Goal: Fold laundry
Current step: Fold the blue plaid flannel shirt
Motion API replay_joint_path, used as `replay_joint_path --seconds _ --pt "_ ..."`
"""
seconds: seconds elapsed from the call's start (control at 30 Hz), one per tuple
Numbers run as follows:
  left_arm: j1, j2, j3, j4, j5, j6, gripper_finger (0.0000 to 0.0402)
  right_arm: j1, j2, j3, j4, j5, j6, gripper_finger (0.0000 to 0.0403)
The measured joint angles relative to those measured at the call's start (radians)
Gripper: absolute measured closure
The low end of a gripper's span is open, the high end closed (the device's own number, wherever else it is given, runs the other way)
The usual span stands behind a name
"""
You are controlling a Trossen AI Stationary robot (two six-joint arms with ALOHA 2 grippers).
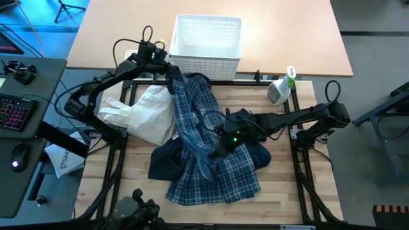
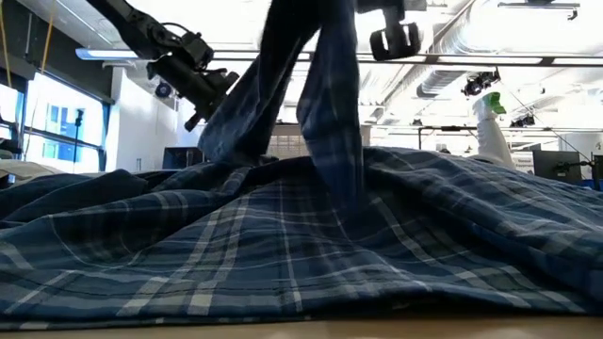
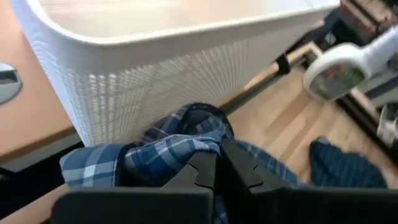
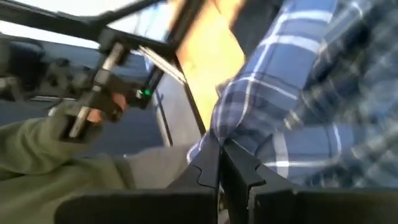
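two grippers (image 3: pixel 217 163) (image 4: pixel 219 160) clamped on plaid shirt (image 1: pixel 211 160); spray bottle (image 2: pixel 490 127) upright in low view

High view: overhead, straight down on the whole bench (image 1: pixel 281 185). Low view: bench-top level, close behind the plaid shirt (image 2: pixel 301 254), facing the room. Wrist views: close past each arm's fingers (image 3: pixel 214 171); all share the shirt.

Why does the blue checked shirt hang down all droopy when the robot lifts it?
Probably because the plaid shirt is soft and floppy: it sags between the left gripper and right gripper, both shut on it. It likely weighs little and bunches into folds.
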Motion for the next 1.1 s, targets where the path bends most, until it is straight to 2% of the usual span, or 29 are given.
replay_joint_path --seconds 0.1,0.2,0.27,0.33,0.4,0.43,0.53,0.7,0.8,0.93,1.03,1.1 --pt "-0.017 -0.02 0.01 -0.101 0.0 0.056 0.0401 0.011 0.0 0.0 0.077 -0.113 -0.008 0.0403" --pt "-0.031 -0.039 0.056 -0.286 -0.021 0.179 0.0401 0.011 0.0 0.0 0.34 -0.262 -0.057 0.0403" --pt "-0.043 -0.038 0.089 -0.418 -0.117 0.268 0.0401 -0.011 0.0 0.0 0.611 -0.282 -0.126 0.0403" --pt "-0.058 -0.035 0.104 -0.493 -0.257 0.313 0.0401 -0.054 0.0 0.001 0.86 -0.26 -0.164 0.0403" --pt "-0.074 -0.032 0.105 -0.501 -0.399 0.31 0.0401 -0.111 -0.005 0.001 0.978 -0.219 -0.136 0.0403" --pt "-0.081 -0.029 0.105 -0.498 -0.451 0.307 0.0401 -0.14 -0.015 0.001 0.965 -0.205 -0.115 0.0403" --pt "-0.104 -0.016 0.105 -0.438 -0.488 0.312 0.0401 -0.207 -0.041 0.002 0.696 -0.154 -0.105 0.0403" --pt "-0.137 0.01 0.106 -0.333 -0.388 0.336 0.0401 -0.267 -0.044 -0.001 0.0 0.02 -0.067 0.0403" --pt "-0.157 0.045 0.106 -0.322 -0.329 0.359 0.0401 -0.278 -0.032 -0.002 -0.284 0.056 -0.063 0.0403" --pt "-0.202 0.097 0.106 -0.326 -0.232 0.426 0.0401 -0.271 -0.028 -0.001 -0.435 0.056 -0.073 0.0403" --pt "-0.24 0.119 0.106 -0.301 -0.15 0.471 0.0401 -0.258 -0.028 -0.001 -0.425 0.035 -0.127 0.0403" --pt "-0.255 0.123 0.106 -0.286 -0.089 0.477 0.0401 -0.247 -0.028 -0.001 -0.423 -0.034 -0.184 0.0403"
